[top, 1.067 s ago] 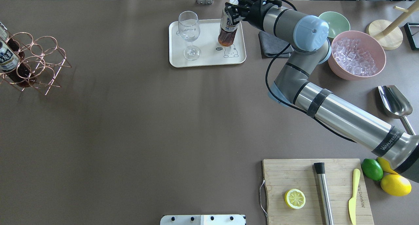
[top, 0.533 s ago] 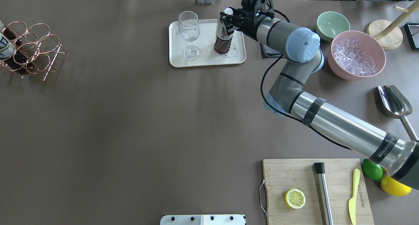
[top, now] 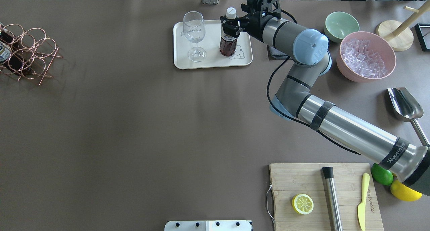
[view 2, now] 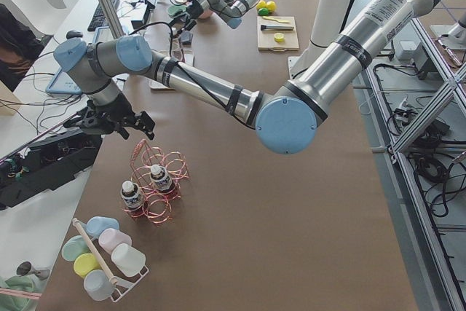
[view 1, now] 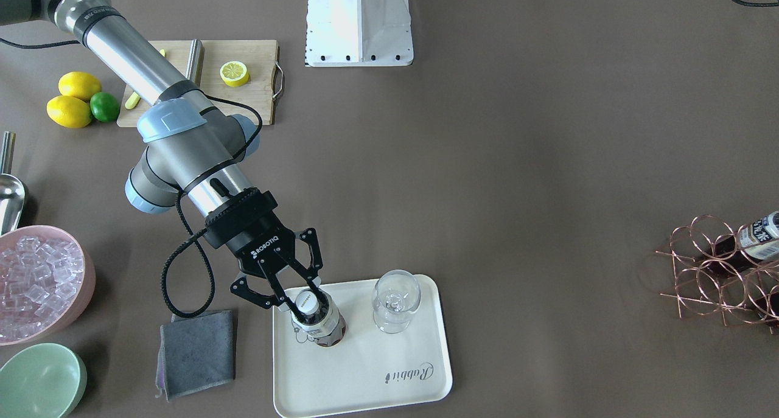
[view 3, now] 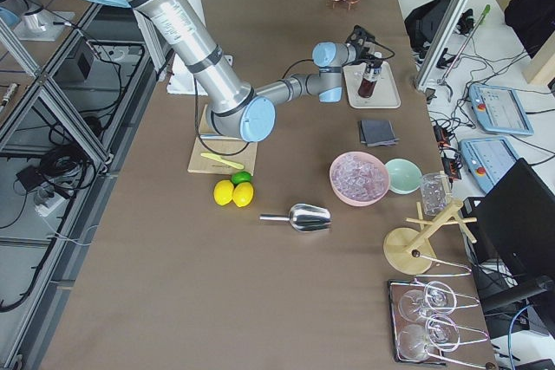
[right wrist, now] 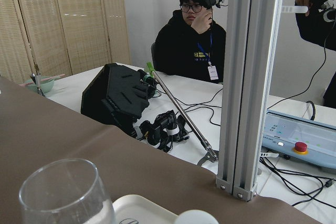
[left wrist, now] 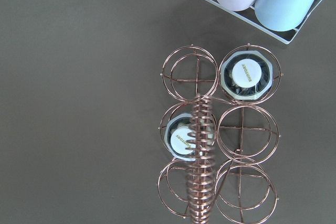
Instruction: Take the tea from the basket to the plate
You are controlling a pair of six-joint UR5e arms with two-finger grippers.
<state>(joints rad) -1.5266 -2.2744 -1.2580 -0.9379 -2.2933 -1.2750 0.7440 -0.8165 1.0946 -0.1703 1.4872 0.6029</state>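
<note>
The tea (view 1: pixel 327 334) is standing upright on the plate (view 1: pixel 365 378), well apart from the basket (left wrist: pixel 202 182), and my right pincer (view 1: pixel 304 301) is flanking its upper part, clamped or loosened I cannot tell, so I am judging that only letting go and retreating are remaining.

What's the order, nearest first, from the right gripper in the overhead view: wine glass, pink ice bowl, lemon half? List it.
1. wine glass, beside the right gripper
2. pink ice bowl, far right
3. lemon half, on the cutting board
</note>
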